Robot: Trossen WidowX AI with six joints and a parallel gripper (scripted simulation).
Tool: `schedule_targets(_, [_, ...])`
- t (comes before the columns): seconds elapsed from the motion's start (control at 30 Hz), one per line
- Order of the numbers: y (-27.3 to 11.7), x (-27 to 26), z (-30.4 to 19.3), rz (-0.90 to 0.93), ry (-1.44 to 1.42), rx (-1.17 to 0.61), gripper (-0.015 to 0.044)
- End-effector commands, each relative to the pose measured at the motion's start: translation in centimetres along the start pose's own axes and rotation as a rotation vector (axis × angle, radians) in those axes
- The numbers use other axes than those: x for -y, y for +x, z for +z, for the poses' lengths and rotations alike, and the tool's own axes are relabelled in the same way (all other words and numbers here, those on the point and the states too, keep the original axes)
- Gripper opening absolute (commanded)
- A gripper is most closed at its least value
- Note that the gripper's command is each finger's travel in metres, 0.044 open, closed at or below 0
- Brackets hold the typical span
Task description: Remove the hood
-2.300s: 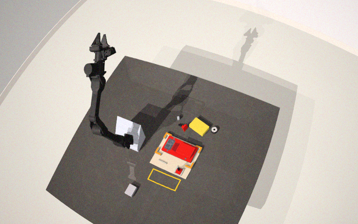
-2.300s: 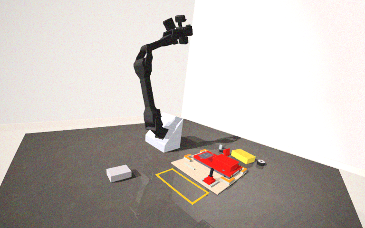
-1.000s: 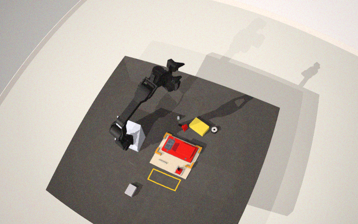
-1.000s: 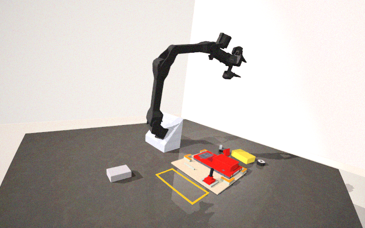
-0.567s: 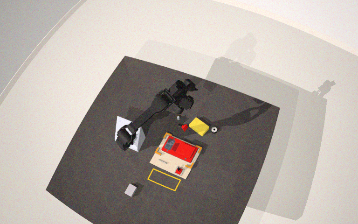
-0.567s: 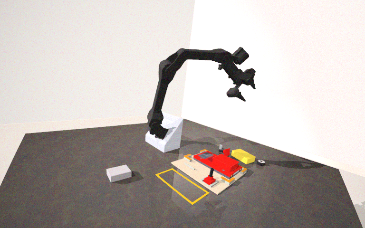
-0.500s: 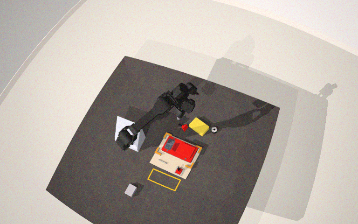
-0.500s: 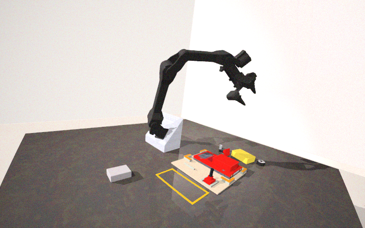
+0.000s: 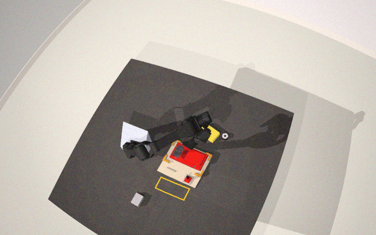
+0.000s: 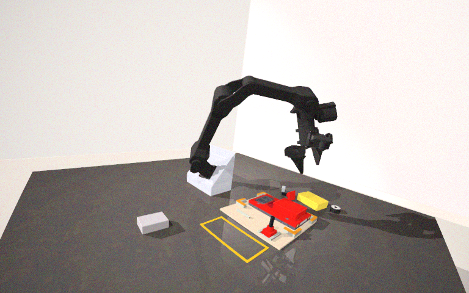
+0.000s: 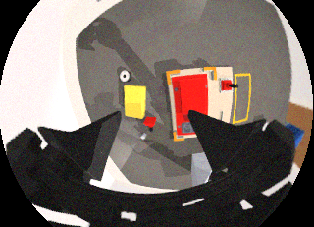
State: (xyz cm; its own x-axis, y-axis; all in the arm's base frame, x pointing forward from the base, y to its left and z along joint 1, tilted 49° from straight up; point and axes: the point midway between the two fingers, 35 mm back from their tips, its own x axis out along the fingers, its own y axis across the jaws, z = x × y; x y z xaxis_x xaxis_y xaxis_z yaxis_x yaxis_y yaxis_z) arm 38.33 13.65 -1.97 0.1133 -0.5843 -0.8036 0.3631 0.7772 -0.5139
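a: how is the hand being held?
b: wide, with nothing being gripped; in the exterior view it is being held right of centre, above the tabletop.

a: and the hood?
b: it is seemingly being carried on the toy car, right of centre in the wrist view; its exact edges are not being made out. the car is being borne by the pale board.

a: so the approach is being judged as the step in hand?
b: yes. good work is being done if the fingers are being centred over the hood and squared to its sides before being lowered.

a: what is being risked?
b: the car body is being pinched too if the reach is too deep, and the black-handled red piece is being knocked if the path is low. a straight lift is being advised.

a: and afterwards?
b: the yellow outline, lower centre from above, is being aimed for.
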Motion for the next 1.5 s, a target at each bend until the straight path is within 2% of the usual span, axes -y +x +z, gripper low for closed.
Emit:
schedule_targets(0.0, [1.9, 2.9, 0.2, -0.104, -0.064, -0.049, 0.044])
schedule_targets(0.23, [4.5, 8.1, 0.4, -0.256, -0.174, -0.154, 0.044])
schedule_targets(1.47, [6.4, 8.9, 0.4, -0.256, -0.174, -0.153, 0.044])
